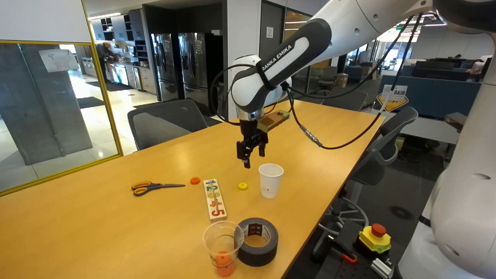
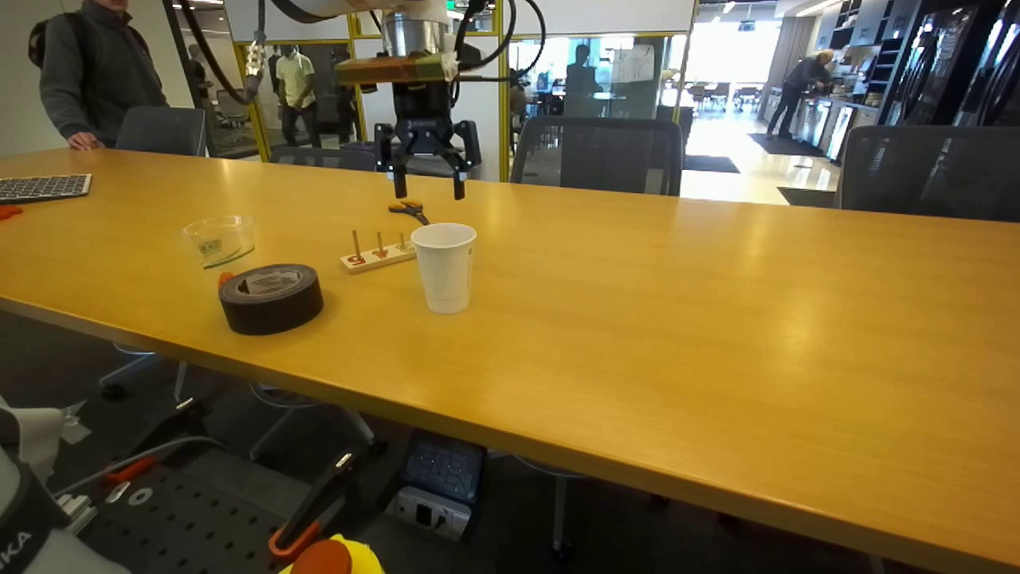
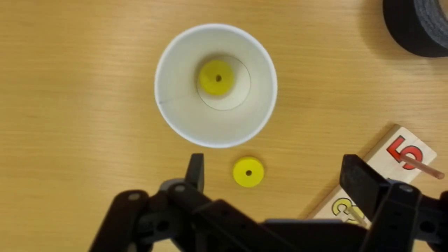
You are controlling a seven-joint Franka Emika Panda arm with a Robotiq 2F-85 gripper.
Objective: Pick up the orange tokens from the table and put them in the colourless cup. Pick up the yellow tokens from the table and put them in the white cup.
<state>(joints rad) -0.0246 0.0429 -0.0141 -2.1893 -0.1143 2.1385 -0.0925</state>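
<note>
While the gripper [image 2: 429, 194] is hanging above the table [image 2: 701, 359], spread apart and holding nothing, a loose yellow token [image 3: 248, 179] is showing within its gap in the wrist view; that spread is probably serving to straddle it.

Loose yellow token: is lying just beside the white cup [image 2: 446, 279], a placing likely favouring a short carry.

White cup: is standing upright, its uncovered mouth apparently suiting a drop from above; is holding a further yellow token [image 3: 211, 80] on its floor.

Number board [image 1: 212, 201]: is lying past the loose yellow token from the white cup.

Loose orange token [image 1: 195, 180]: is lying beyond the number board from the white cup, seemingly awaiting its turn.

Clear cup [image 1: 212, 243]: is standing upright, well apart from the white cup, the tape roll [image 1: 256, 254] roughly between; is holding orange tokens [image 1: 223, 260], count uncertain.
</note>
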